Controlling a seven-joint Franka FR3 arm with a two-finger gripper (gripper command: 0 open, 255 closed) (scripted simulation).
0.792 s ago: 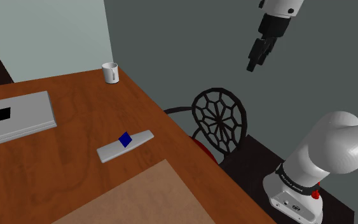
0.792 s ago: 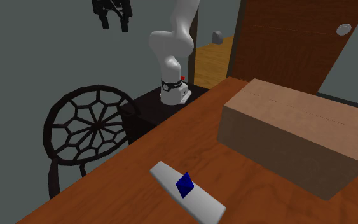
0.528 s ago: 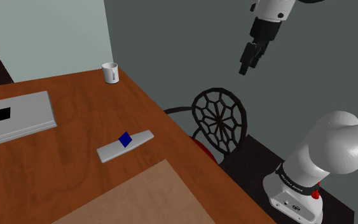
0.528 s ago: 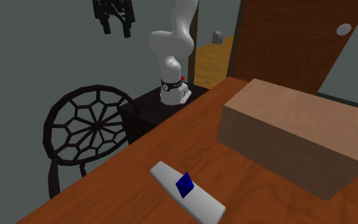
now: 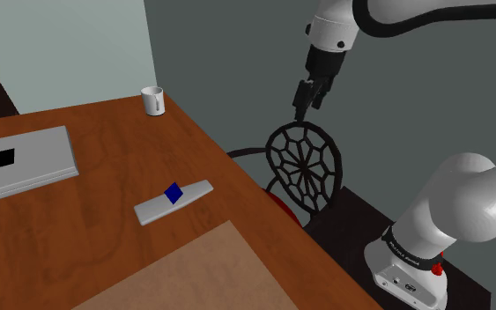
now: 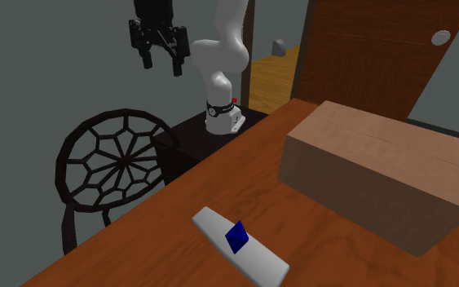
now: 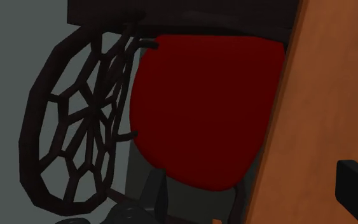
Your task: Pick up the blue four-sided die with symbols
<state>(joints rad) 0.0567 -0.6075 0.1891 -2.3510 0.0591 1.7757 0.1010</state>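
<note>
The black gripper [image 5: 300,109] hangs in the shoulder view's upper middle, fingers apart, above the web-backed chair [image 5: 304,167]; the blue die [image 5: 173,192] sits on a grey bar [image 5: 151,210] on the wooden table [image 5: 78,229], left of centre.

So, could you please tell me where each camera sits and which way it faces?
Shoulder view: beside the stand, looking down across the table toward the mug; the arm and end effector show.
Second exterior view: low, across the table, facing the arm; the open end effector hangs above the chair.
Wrist view: on the hand, looking down at the chair's red seat and the table edge; a finger shows.
Shared: both exterior views show the die on its grey slab.
</note>
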